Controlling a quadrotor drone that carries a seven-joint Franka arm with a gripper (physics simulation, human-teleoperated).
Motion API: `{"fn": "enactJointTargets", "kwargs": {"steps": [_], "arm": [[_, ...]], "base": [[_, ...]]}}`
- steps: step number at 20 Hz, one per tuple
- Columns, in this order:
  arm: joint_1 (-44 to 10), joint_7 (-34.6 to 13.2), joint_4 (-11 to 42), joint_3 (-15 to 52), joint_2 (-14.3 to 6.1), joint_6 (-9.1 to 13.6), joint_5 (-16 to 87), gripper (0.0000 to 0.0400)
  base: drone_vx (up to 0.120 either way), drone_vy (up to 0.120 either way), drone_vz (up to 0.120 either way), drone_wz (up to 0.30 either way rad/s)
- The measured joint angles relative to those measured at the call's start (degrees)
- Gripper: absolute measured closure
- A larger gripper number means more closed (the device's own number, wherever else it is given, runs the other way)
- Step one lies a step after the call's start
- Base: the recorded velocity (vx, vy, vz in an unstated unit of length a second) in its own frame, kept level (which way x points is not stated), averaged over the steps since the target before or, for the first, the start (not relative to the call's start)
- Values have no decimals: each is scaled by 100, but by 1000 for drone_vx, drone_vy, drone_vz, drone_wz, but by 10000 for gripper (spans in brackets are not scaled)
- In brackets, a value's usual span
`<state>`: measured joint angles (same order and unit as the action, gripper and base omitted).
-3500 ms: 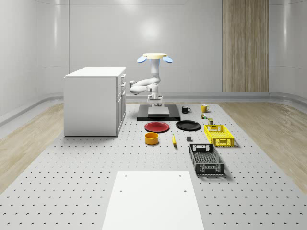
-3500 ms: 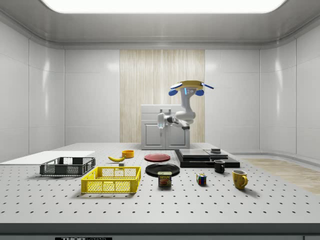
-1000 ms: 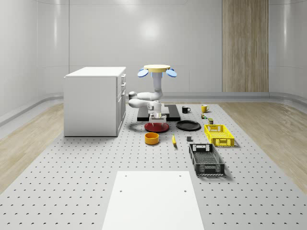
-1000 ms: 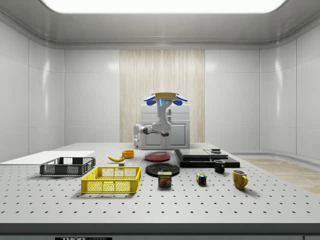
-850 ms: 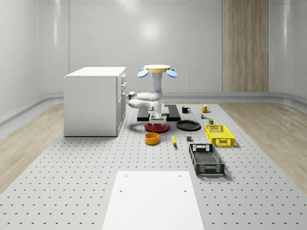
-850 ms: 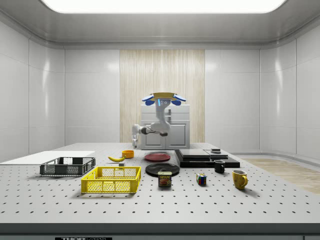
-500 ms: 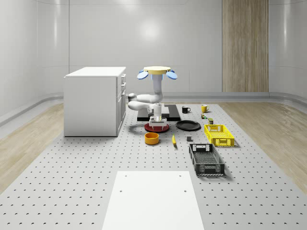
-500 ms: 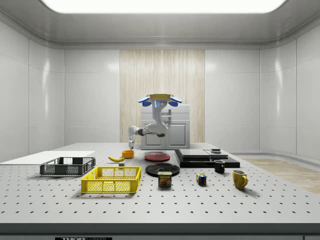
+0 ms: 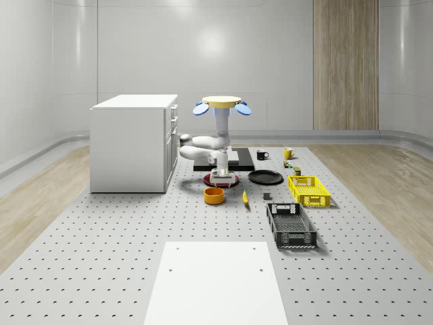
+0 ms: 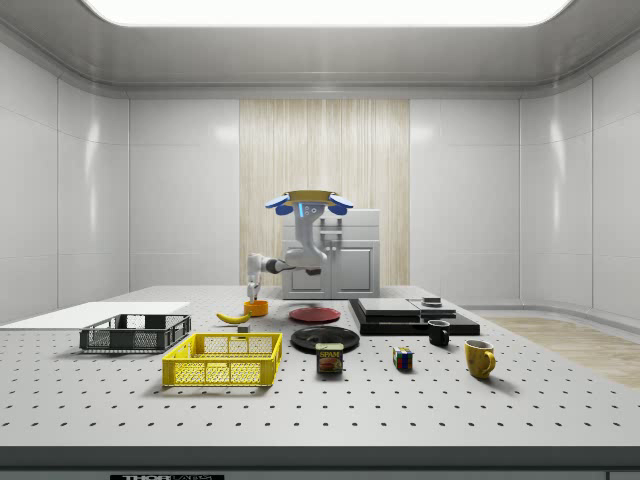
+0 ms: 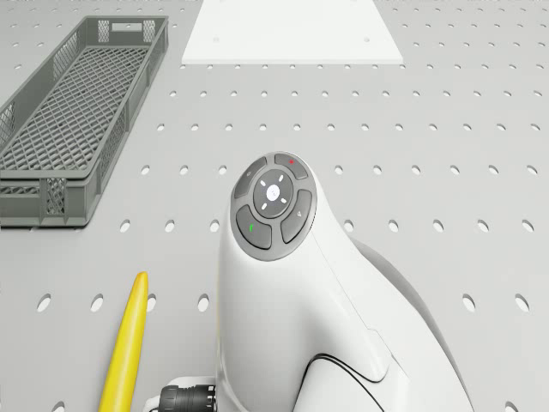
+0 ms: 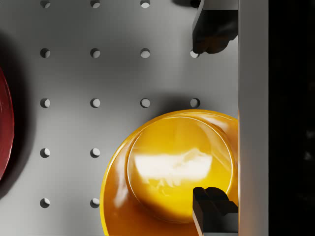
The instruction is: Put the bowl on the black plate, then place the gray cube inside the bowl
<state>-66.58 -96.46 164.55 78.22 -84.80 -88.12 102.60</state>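
Orange bowl sits on counter just beside red plate; banana nearby. Fingers are spread wide above bowl. Drone hovers over red plate.

Glossy orange bowl, bright sheen inside. Matt grey perforated tabletop. Smooth, satin white arm. Dark grey mesh crate, plastic look. Glossy red plate. Smooth yellow banana.
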Motion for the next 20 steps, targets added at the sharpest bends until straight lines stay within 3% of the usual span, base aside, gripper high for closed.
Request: {"fn": "enactJointTargets", "kwargs": {"steps": [20], "arm": [[-151, -32, -194, -825, -142, -414, 752, 0]], "base": [[0, 0, 0, 0]]}}
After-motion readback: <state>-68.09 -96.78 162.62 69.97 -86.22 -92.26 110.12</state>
